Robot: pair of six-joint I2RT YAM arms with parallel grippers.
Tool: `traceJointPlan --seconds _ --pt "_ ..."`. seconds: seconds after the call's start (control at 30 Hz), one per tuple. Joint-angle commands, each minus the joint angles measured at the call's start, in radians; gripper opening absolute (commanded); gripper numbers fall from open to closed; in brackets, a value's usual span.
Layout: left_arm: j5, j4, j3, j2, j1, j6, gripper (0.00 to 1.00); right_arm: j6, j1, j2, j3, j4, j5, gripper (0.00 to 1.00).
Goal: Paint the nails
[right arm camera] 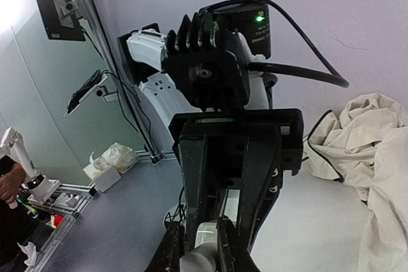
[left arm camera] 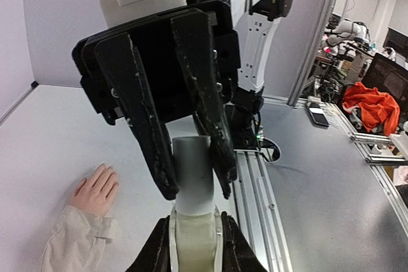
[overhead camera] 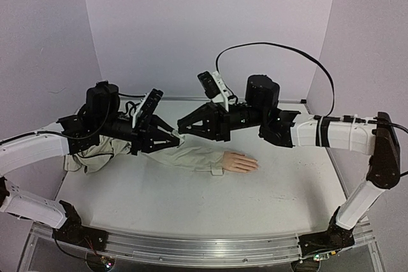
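The peach mannequin hand (overhead camera: 239,162) lies palm down on the table, in a beige sleeve (overhead camera: 185,155). Its nails (overhead camera: 254,164) are too small to make out; the hand also shows in the left wrist view (left arm camera: 95,189). Both grippers meet in the air above the sleeve, left of the hand. My left gripper (overhead camera: 171,138) (left arm camera: 196,230) is shut on a small clear bottle (left arm camera: 196,243) of pale liquid. My right gripper (overhead camera: 186,127) (right arm camera: 203,246) is shut on the bottle's grey-white cap (left arm camera: 192,173) (right arm camera: 205,264). The cap sits on the bottle.
The rest of the beige jacket (overhead camera: 86,157) is bunched at the table's left under my left arm, and shows in the right wrist view (right arm camera: 376,151). The table's metal rail (overhead camera: 204,246) runs along the near edge. White walls close in the back and sides.
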Motion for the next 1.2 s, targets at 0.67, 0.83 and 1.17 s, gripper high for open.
traceJointPlan --seconds 0.67,0.83,1.17 --pt "-1.145 0.073 -0.031 -0.086 -0.055 0.192 0.0 0.494 0.069 0.21 0.418 -0.279 0.842 0.64" --pt "-1.135 0.073 -0.032 -0.086 -0.056 0.196 0.0 0.508 0.081 0.266 0.475 -0.279 0.836 0.46" --pt "-1.113 0.073 -0.034 -0.086 -0.059 0.199 0.0 0.519 0.097 0.328 0.533 -0.279 0.84 0.33"
